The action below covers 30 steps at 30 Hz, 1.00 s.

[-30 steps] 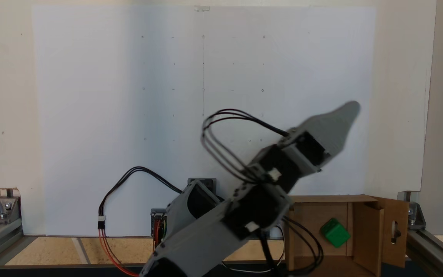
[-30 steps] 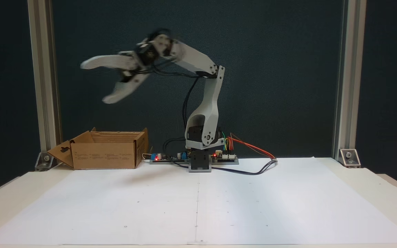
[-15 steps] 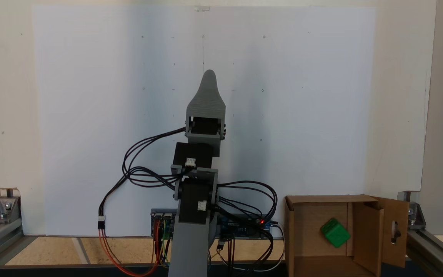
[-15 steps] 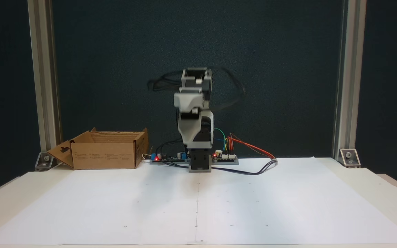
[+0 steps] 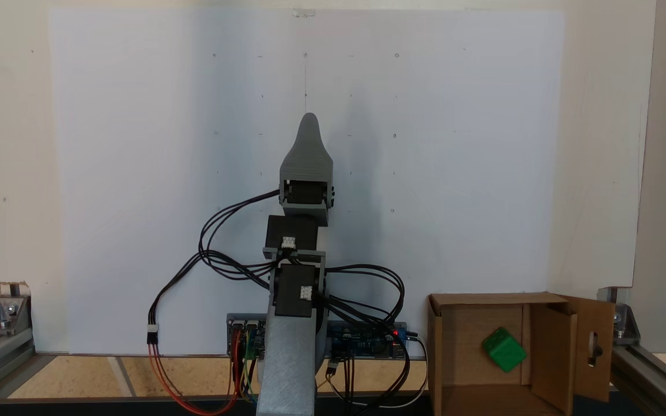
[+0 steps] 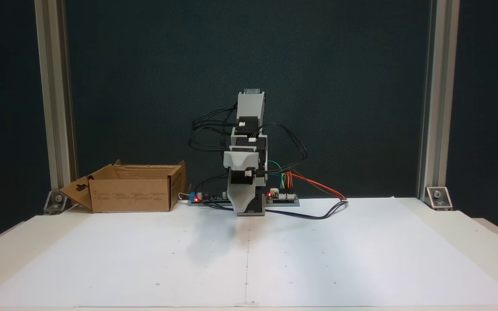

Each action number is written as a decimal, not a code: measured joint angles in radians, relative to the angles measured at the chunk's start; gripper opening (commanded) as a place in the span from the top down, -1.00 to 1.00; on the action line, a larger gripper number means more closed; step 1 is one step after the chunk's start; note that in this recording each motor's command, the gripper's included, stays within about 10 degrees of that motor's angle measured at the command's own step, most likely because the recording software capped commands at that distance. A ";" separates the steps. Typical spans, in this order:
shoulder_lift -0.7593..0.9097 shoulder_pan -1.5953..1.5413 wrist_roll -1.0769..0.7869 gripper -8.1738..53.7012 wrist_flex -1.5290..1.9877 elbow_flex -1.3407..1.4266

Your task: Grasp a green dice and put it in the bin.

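Observation:
The green dice (image 5: 503,349) lies tilted on the floor of the bin (image 5: 480,299), a brown cardboard box with open flaps, one of them with a slot cutout. In the other fixed view the bin (image 6: 132,194) stands at the back left of the table and its wall hides the dice. My gripper (image 5: 309,119) is over the middle of the white sheet, far from the bin and holding nothing. It hangs low in front of the arm's base, its tip (image 6: 244,210) pointing mostly forward. Its jaws line up one behind the other, so their gap is hidden.
Controller boards (image 6: 281,197) and looping black, red and orange cables (image 5: 162,346) lie around the arm's base. Aluminium frame posts (image 6: 52,108) stand at both back corners. A wide white paper sheet (image 6: 318,259) covers the table in front of the arm.
The arm swung from the bin's side of the sheet to the table's centre line, then folded down so the gripper dropped near the base. The dice stayed in the bin.

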 measured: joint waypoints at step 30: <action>0.000 -0.005 0.000 -0.70 -0.983 0.383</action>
